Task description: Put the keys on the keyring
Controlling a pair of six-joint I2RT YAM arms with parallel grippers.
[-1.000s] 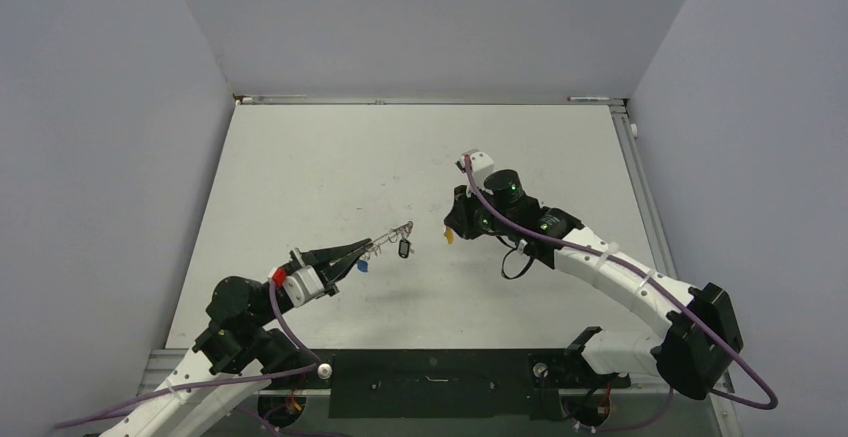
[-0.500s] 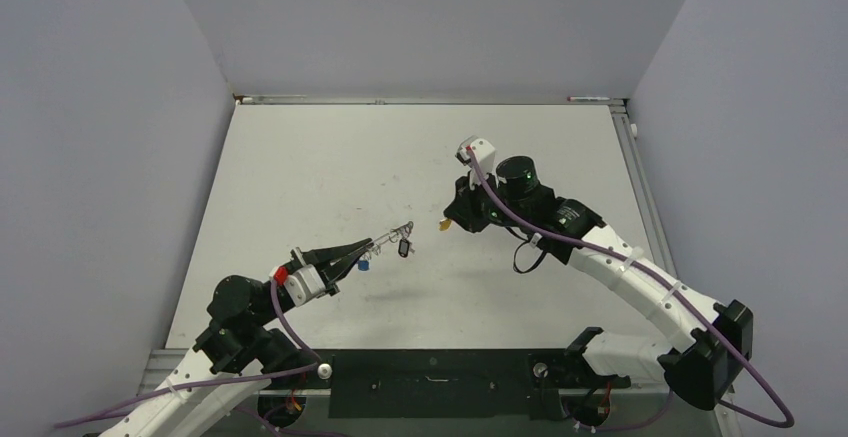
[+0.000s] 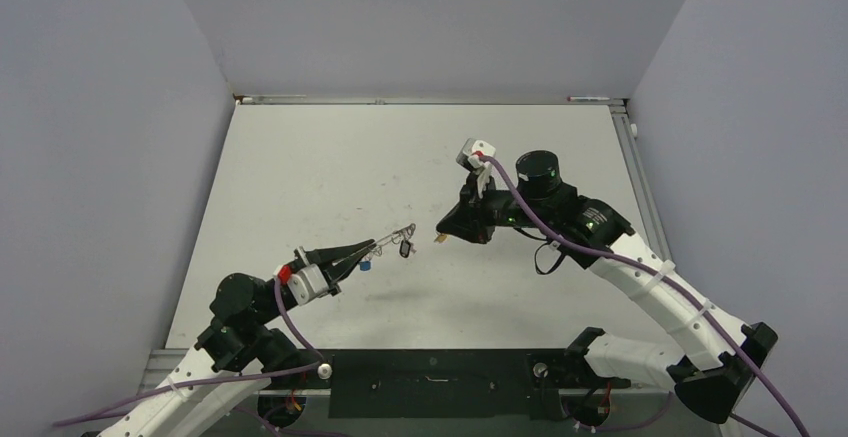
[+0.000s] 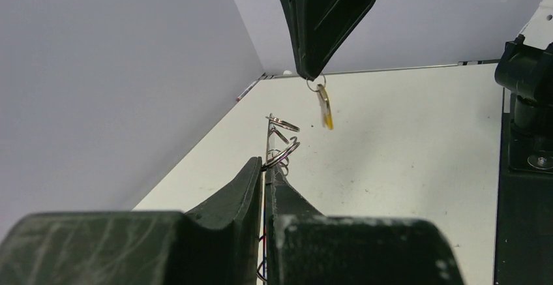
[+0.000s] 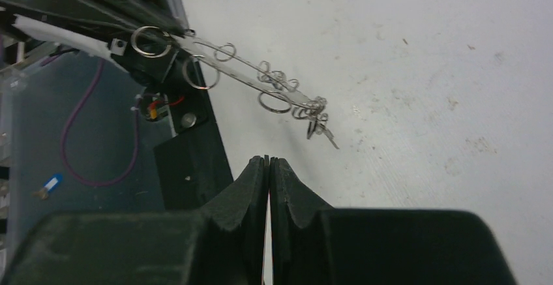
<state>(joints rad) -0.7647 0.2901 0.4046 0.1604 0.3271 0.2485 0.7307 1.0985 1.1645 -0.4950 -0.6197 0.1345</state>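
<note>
My left gripper (image 3: 372, 248) is shut on the keyring (image 3: 398, 233), a thin wire that sticks out toward the table's middle and carries small rings. A dark-rimmed key (image 3: 405, 250) and a blue-headed key (image 3: 364, 266) hang from it. My right gripper (image 3: 447, 229) is shut on the yellow key (image 3: 440, 240), just right of the keyring's tip and not touching it. In the left wrist view my left gripper (image 4: 267, 167) pinches the keyring (image 4: 269, 135), and the yellow key (image 4: 325, 107) hangs from the right gripper (image 4: 313, 73). In the right wrist view my right gripper (image 5: 269, 160) faces the keyring (image 5: 254, 74).
The white table (image 3: 330, 157) has grey walls on three sides. A black base plate (image 3: 430, 382) runs along the near edge between the arm bases. Purple cables (image 3: 540, 232) loop along both arms.
My right arm has swung its elbow outward, and its gripper with the yellow key has moved slightly left toward the keyring's tip. The left gripper has barely shifted.
</note>
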